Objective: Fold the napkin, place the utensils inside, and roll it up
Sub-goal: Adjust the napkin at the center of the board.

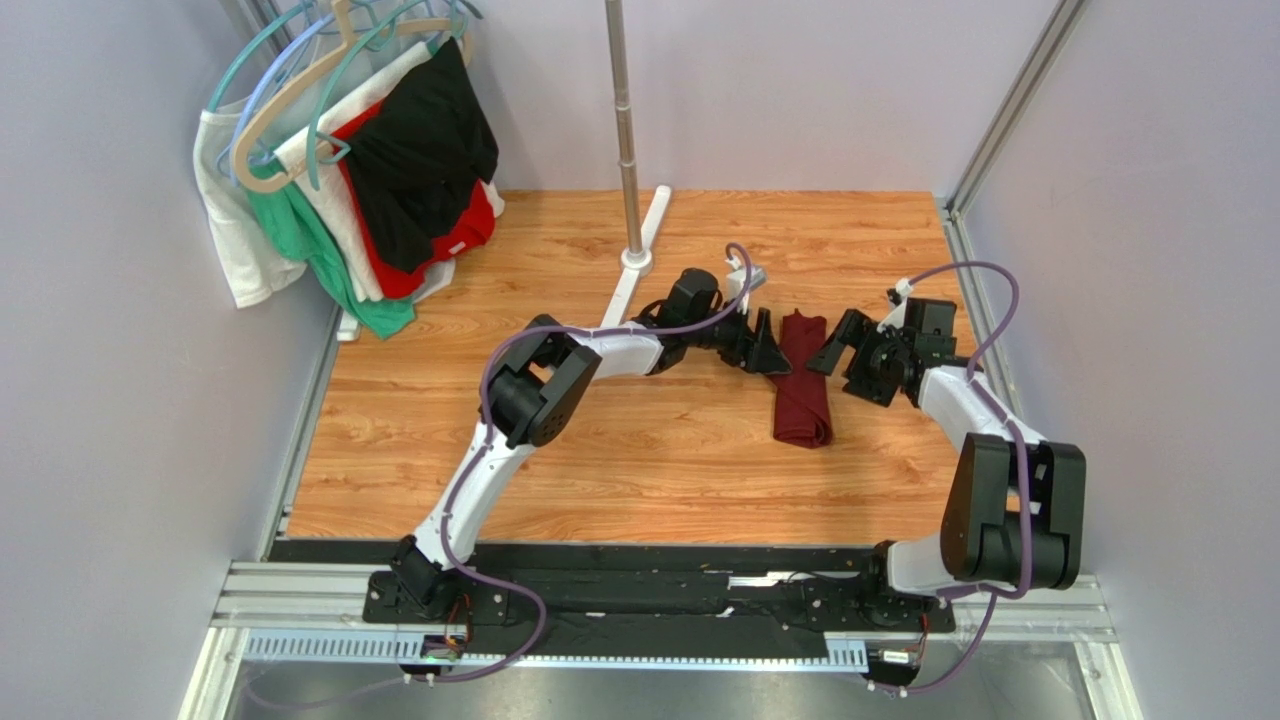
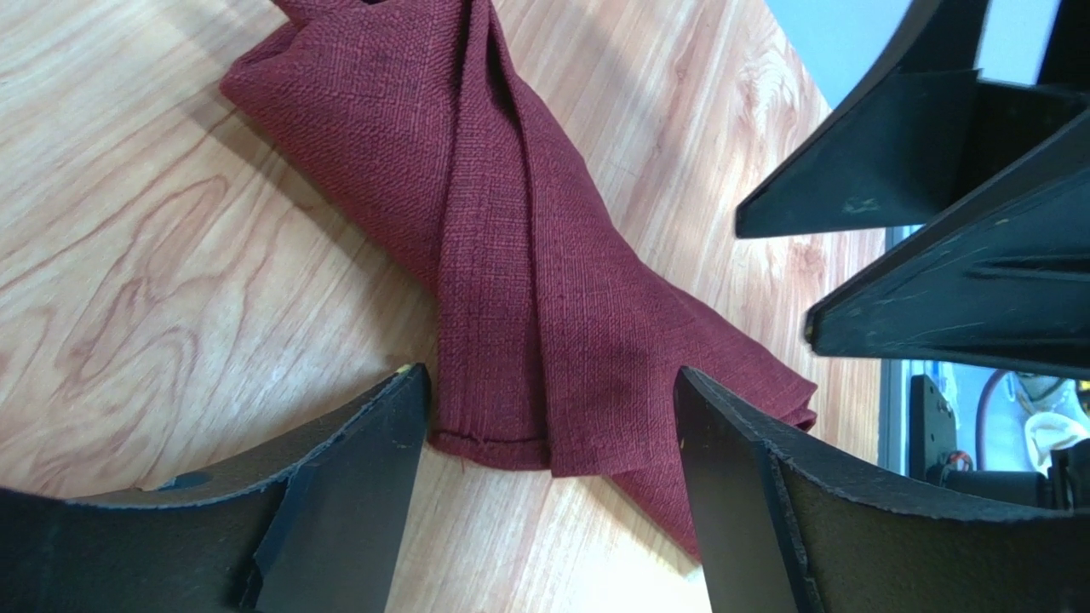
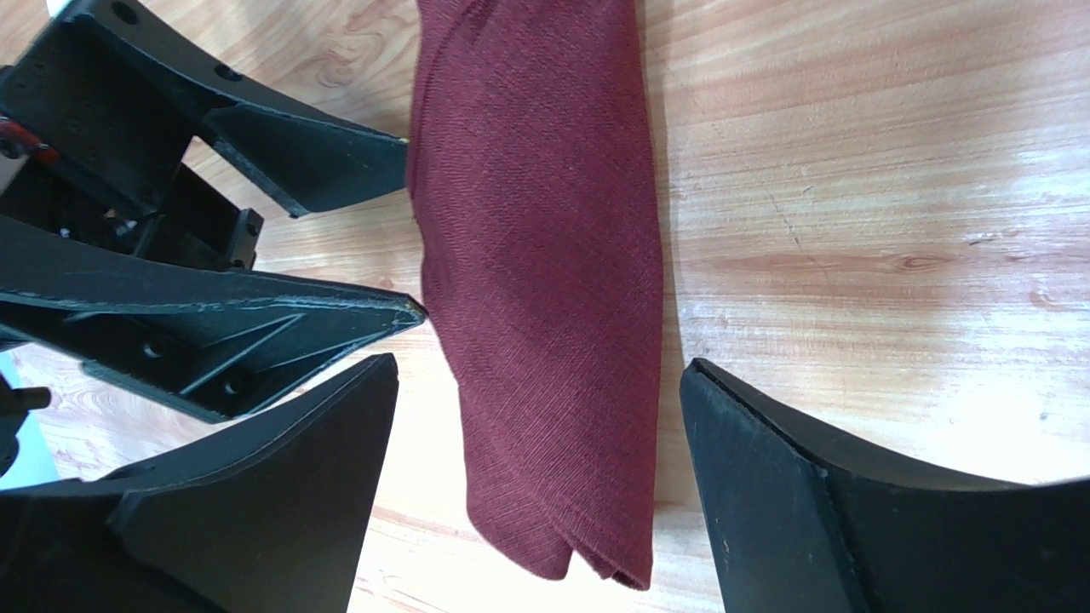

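The napkin lies on the wooden table as a long, narrow maroon bundle, folded lengthwise. My left gripper stands open at the bundle's middle from the left side. In the left wrist view the gripper straddles a hemmed edge of the napkin without pinching it. My right gripper faces it from the right, also open. In the right wrist view the gripper spans the napkin with a gap on each side. The utensils are hidden or out of view.
Garments on hangers hang at the back left. A metal pole rises from a white base just behind the left arm. Grey walls close in both sides. A black rail runs along the near edge.
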Motion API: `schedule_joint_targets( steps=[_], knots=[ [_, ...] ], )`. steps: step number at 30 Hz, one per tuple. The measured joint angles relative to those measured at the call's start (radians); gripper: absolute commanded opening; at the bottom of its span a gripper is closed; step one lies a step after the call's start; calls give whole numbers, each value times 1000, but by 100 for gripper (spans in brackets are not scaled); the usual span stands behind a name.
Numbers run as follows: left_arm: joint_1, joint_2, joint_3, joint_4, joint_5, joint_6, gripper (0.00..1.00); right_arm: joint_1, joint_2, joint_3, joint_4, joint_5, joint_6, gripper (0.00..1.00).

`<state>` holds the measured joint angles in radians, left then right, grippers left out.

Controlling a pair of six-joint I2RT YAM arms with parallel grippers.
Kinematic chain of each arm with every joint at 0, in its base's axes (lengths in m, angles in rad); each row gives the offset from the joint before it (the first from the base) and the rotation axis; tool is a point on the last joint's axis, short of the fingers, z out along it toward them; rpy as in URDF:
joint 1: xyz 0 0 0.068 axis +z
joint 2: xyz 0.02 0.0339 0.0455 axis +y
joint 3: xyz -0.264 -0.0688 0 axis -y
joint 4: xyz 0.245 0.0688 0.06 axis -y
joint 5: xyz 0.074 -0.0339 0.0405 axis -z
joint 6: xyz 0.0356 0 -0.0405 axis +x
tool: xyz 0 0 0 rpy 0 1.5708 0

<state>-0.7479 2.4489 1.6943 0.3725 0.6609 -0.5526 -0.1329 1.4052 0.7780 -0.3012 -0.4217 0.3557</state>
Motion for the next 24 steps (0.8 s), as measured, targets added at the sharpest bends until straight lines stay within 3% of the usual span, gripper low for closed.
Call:
schedule_joint_targets(
  steps=[4, 11, 13, 16, 18, 24],
  knots=[
    [-4, 8, 10, -6, 11, -6, 68, 0, 22, -12, 12, 1, 5, 85],
    [-13, 14, 11, -39, 26, -16, 42, 0, 36, -13, 19, 0, 8, 85],
    [-14, 18, 18, -45, 32, -21, 40, 0, 41, -13, 25, 0, 8, 85],
    [-17, 26, 32, -50, 42, -27, 29, 0, 52, -13, 31, 0, 11, 85],
    [-18, 27, 37, -52, 43, -29, 15, 0, 55, -13, 31, 0, 12, 85],
    [-17, 27, 40, -64, 45, -31, 1, 0, 58, -13, 32, 1, 14, 85]
  ],
)
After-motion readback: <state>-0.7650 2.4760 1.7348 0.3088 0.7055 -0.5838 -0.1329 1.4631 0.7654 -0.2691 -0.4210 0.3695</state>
